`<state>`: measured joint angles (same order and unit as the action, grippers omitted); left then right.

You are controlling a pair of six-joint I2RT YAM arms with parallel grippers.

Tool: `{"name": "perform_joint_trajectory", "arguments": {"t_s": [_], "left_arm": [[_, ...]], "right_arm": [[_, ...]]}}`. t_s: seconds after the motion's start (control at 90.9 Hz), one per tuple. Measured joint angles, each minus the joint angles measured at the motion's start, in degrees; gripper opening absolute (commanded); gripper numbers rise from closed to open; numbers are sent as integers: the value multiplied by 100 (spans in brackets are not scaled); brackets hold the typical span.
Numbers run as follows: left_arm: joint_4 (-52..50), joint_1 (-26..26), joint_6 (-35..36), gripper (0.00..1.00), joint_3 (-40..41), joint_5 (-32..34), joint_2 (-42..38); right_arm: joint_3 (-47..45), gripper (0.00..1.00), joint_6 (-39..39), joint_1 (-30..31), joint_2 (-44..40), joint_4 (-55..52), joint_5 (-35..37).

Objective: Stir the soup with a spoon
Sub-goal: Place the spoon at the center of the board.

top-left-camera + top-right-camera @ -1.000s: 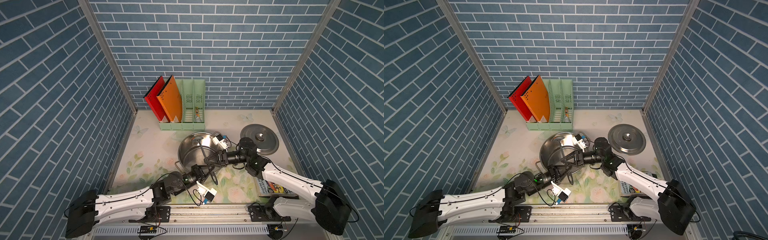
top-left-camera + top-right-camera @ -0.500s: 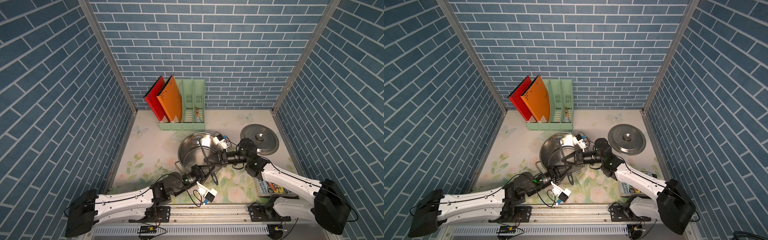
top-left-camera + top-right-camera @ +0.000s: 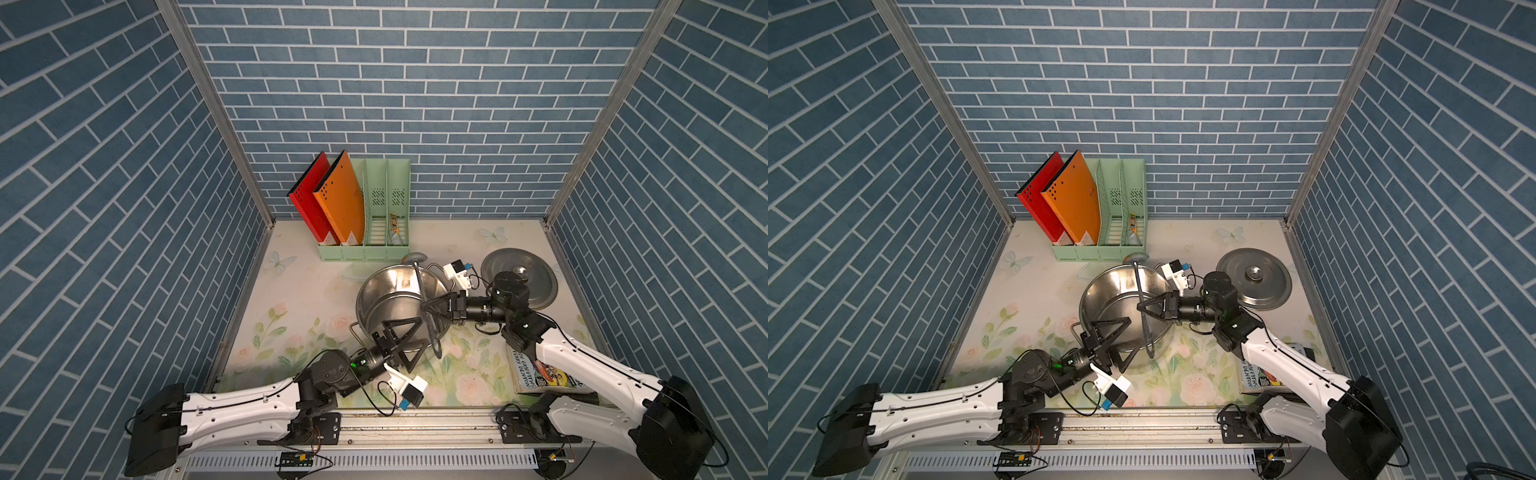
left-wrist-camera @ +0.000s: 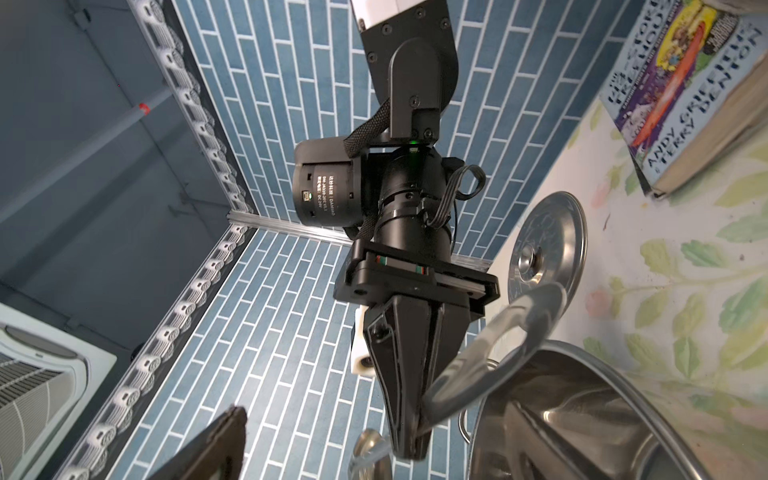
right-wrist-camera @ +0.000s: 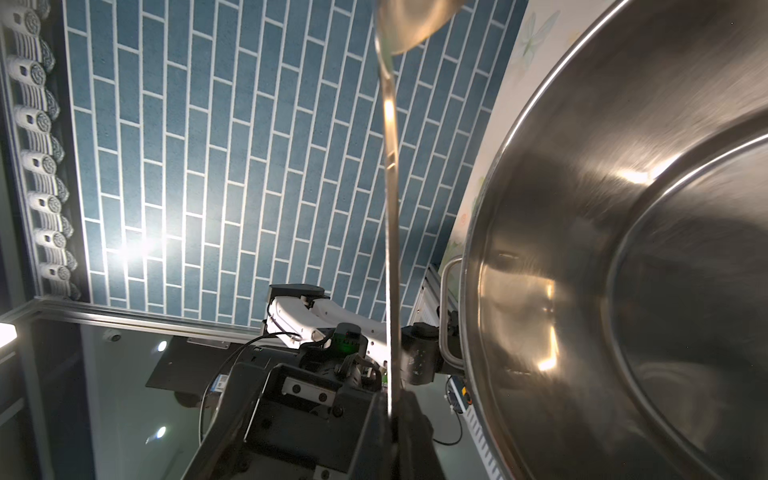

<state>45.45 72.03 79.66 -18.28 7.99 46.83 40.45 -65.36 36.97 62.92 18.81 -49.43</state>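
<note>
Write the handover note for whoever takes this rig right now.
Left end effector: open, empty.
Right end effector: shut on the spoon mid-handle.
The spoon spans above the pot, with its bowl past the far rim and its handle end near the open left jaws. Lid lies flat beside the pot.
Done: lid off, spoon gripped.
Left: dip the spoon's bowl into the pot and stir. No soup shows inside.

- My left arm (image 3: 249,405) reaches inward to the right, about level, and the left gripper (image 3: 415,333) has its jaws spread wide, holding nothing.
- My right arm (image 3: 582,361) reaches in sideways with the wrist level, and the right gripper (image 3: 424,306) is pinched tight on the spoon (image 3: 419,279).
</note>
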Motion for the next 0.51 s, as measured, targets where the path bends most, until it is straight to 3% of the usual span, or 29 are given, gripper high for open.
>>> {"name": "perform_joint_trajectory", "arguments": {"t_s": [0.121,0.308,0.374,0.506], "left_arm": [[-46,-20,-1279,100,-225,592,101],[-1235,-313,-4133,100,-1818,1792,396],[-1766,-640,-5171,100,-2288,2035,448],[-3108,-1781,-7353,100,-2959,2175,638]], "right_arm": [[439,0,787,-970,-358,-872,-197],[590,0,2100,-2702,-833,-2041,-535],[570,0,2487,-2938,-841,-2385,-590],[33,0,2957,-3399,-874,-2389,-704]]}}
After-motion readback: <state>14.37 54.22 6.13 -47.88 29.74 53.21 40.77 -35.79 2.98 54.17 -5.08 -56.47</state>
